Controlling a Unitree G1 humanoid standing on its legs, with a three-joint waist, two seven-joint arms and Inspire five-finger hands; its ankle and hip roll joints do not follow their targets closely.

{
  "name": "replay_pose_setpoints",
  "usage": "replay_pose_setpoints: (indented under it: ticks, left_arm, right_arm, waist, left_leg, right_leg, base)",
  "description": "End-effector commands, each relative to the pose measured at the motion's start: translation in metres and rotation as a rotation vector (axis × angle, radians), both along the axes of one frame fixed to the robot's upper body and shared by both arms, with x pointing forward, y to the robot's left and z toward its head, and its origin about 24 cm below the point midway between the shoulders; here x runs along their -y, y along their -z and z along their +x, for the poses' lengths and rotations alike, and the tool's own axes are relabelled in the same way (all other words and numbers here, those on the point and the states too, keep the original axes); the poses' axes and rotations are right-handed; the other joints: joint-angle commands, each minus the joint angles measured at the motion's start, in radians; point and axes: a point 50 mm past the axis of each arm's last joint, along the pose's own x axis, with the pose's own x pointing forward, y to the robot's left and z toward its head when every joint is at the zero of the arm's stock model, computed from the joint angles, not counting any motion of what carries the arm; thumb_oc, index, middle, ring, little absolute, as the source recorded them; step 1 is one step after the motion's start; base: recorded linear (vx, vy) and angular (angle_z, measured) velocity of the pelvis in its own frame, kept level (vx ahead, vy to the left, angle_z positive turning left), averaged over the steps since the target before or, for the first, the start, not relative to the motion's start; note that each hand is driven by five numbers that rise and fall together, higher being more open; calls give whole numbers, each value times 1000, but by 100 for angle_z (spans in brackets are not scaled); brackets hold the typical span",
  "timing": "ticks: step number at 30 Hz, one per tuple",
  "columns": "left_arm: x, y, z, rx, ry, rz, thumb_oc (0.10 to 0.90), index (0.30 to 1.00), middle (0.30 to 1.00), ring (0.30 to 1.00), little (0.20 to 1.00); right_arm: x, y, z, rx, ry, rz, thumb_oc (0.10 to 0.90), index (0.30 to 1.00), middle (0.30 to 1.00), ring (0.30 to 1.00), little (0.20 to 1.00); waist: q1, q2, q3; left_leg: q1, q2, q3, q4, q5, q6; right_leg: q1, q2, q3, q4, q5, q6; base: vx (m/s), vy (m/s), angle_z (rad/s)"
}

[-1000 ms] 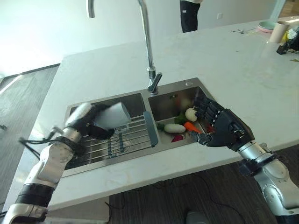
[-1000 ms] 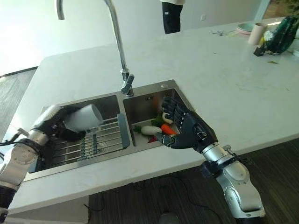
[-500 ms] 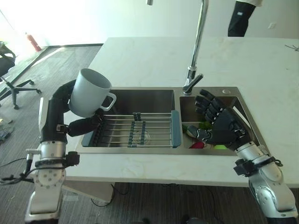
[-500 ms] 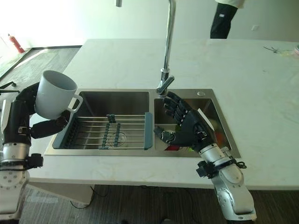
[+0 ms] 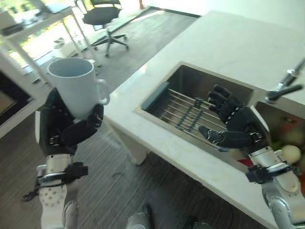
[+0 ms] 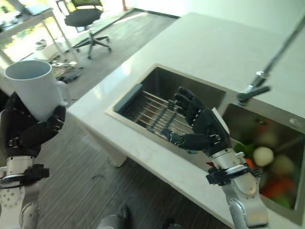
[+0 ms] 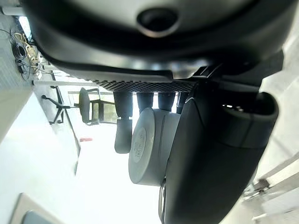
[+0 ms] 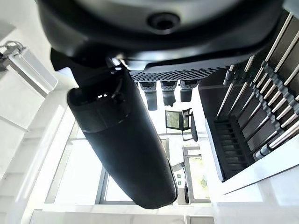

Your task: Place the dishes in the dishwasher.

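Observation:
A white mug [image 5: 76,90] stands upright in my left hand [image 5: 66,129], whose fingers and thumb curl round its lower body. The hand holds it out over the floor, off the counter's left end. In the left wrist view the mug's base [image 7: 149,147] sits against the palm with the thumb [image 7: 210,158] across it. My right hand [image 5: 236,126] hovers open over the sink's front edge, above the wire rack [image 5: 190,112]. Its fingers are spread and hold nothing. The right wrist view shows its straight thumb [image 8: 121,144] and the rack [image 8: 261,107] beyond.
The white counter [image 5: 224,38] carries a double sink. Vegetables [image 6: 267,157] lie in its right basin under the faucet [image 6: 259,81]. An office chair [image 5: 102,16] and a white desk [image 5: 28,24] stand on the dark floor to the left.
The camera has swung left. My left hand has carried the mug away from the sink and out past the counter's end. The right hand stays open by the sink.

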Motion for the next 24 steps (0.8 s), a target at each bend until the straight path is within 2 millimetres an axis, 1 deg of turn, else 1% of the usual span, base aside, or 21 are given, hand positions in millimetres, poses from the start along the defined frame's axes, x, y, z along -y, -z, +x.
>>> replay_pose_setpoints:
  ticks: [1,2,4,5,6,7,8,9,10,11,12,13,14,15,16,17,18,20,22,24]
  left_arm:
    - [4,-62,-12,391,80,46,400,300,300,300,300]
    - [5,-61,-10,396,96,37,400,300,300,300,300]
    - [6,-61,-11,400,102,35,400,300,300,300,300]
    - [6,-60,-10,390,101,40,400,300,300,300,300]
    - [6,-62,-10,384,100,43,400,300,300,300,300]
    - [6,-62,-10,382,101,43,400,300,300,300,300]
    - [5,-64,-11,376,105,47,400,300,300,300,300]
    - [5,-65,-12,378,106,51,400,300,300,300,300]
    - [5,-66,-13,380,108,52,400,300,300,300,300]
    - [6,-67,-12,379,112,54,400,300,300,300,300]
    - [8,-68,-12,384,114,59,400,300,300,300,300]
    - [11,-71,-9,393,127,65,400,300,300,300,300]
    - [13,-71,-5,393,144,65,400,300,300,300,300]
    - [18,-69,-1,384,185,62,400,300,300,300,300]
    - [23,-65,1,379,208,62,400,300,300,300,300]
    - [27,-63,1,374,203,69,400,300,300,300,300]
    - [26,-60,-4,371,176,69,400,300,300,300,300]
    - [24,-57,-7,355,157,52,400,300,300,300,300]
    - [20,-55,-9,344,139,45,400,300,300,300,300]
    - [18,-55,-11,339,125,37,400,300,300,300,300]
  right_arm:
    - [-1,-51,-9,369,5,56,800,900,900,900,900]
    - [-1,-50,-7,371,24,64,800,900,900,900,900]
    - [-1,-49,-5,368,33,75,800,900,900,900,900]
    - [-2,-47,-5,364,30,87,800,900,900,900,900]
    - [-5,-44,-6,361,27,98,800,900,900,900,900]
    - [-6,-44,-6,362,25,101,800,900,900,900,900]
    - [-9,-42,-8,365,18,117,800,900,900,900,900]
    - [-11,-41,-9,365,20,122,800,900,900,900,900]
    - [-14,-40,-11,365,17,130,800,900,900,900,900]
    - [-15,-39,-12,368,17,141,800,900,900,900,900]
    - [-16,-39,-13,375,17,154,800,900,900,900,900]
    - [-13,-39,-14,384,26,172,800,900,900,900,900]
    - [-10,-38,-16,383,45,180,800,900,900,900,900]
    - [-2,-35,-19,370,80,182,800,900,900,900,900]
    - [3,-33,-23,359,89,169,800,900,900,900,900]
    - [5,-33,-25,358,66,171,800,900,900,900,900]
    - [2,-34,-25,364,21,180,800,900,900,900,900]
    - [-7,-38,-21,372,-4,170,800,900,900,900,900]
    - [-14,-41,-16,380,-16,166,800,900,900,900,900]
    - [-16,-42,-14,375,-22,171,800,900,900,900,900]
  waist:
    - [-45,-27,-72]
    - [-46,-20,-81]
    - [-45,-14,-89]
    - [-37,-10,-94]
    - [-17,-9,-95]
    - [-13,-9,-95]
    - [4,-10,-94]
    - [7,-9,-94]
    - [12,-7,-93]
    - [12,-6,-92]
    - [5,-6,-89]
    - [-16,-7,-86]
    - [-38,-10,-80]
    - [-72,-17,-80]
    - [-97,-24,-76]
    - [-107,-33,-81]
    - [-83,-35,-84]
    - [-53,-31,-86]
    - [-32,-24,-90]
    - [-26,-21,-95]
  left_leg:
    - [50,64,-6,8,-116,-69]
    - [51,85,-6,8,-134,-75]
    - [51,83,-16,8,-152,-74]
    - [45,61,-41,8,-173,-70]
    - [35,27,-83,8,-191,-65]
    - [33,19,-93,8,-194,-64]
    - [25,-5,-121,8,-203,-60]
    - [19,-17,-137,8,-208,-53]
    - [12,-29,-160,8,-213,-45]
    - [5,-37,-178,8,-214,-39]
    - [-3,-45,-202,8,-213,-32]
    - [-18,-61,-249,8,-211,-19]
    - [-38,-75,-268,8,-191,-5]
    - [-52,-96,-321,8,-184,12]
    - [-56,-106,-350,8,-180,20]
    - [-64,-107,-351,8,-171,24]
    - [-56,-103,-341,8,-179,24]
    - [-39,-92,-329,8,-180,22]
    - [-25,-87,-334,8,-187,16]
    - [-27,-85,-337,8,-180,13]
  right_leg:
    - [1,45,82,-71,13,136]
    - [1,33,63,-71,22,144]
    - [-2,21,54,-71,37,161]
    - [-6,-2,42,-71,66,184]
    - [-8,-34,29,-71,107,204]
    - [-9,-43,25,-71,120,210]
    - [-10,-72,12,-71,164,222]
    - [-11,-83,12,-71,188,228]
    - [-15,-91,15,-71,206,230]
    - [-19,-90,25,-71,207,229]
    - [-30,-75,54,-71,197,224]
    - [-59,-23,135,-71,163,212]
    - [-81,20,185,-71,146,188]
    - [-84,95,309,-71,102,173]
    - [-76,141,389,-71,61,164]
    - [-80,164,421,-71,41,160]
    - [-60,151,388,-71,25,160]
    - [-32,141,350,-71,12,156]
    - [-8,139,321,-71,-6,152]
    - [-6,140,310,-71,-9,143]
  base:
    - [-165,340,203]
    - [-153,376,177]
    - [-100,359,82]
    - [-54,472,52]
    - [-37,452,66]
    - [-21,470,56]
    - [-12,368,70]
    - [-9,457,53]
    - [4,333,59]
    - [4,307,59]
    - [28,225,59]
    - [-19,162,103]
    - [85,105,136]
    - [150,72,361]
    - [253,57,430]
    - [217,-3,447]
    - [161,-83,220]
    - [120,-168,37]
    - [83,-177,-8]
    - [7,-126,-2]
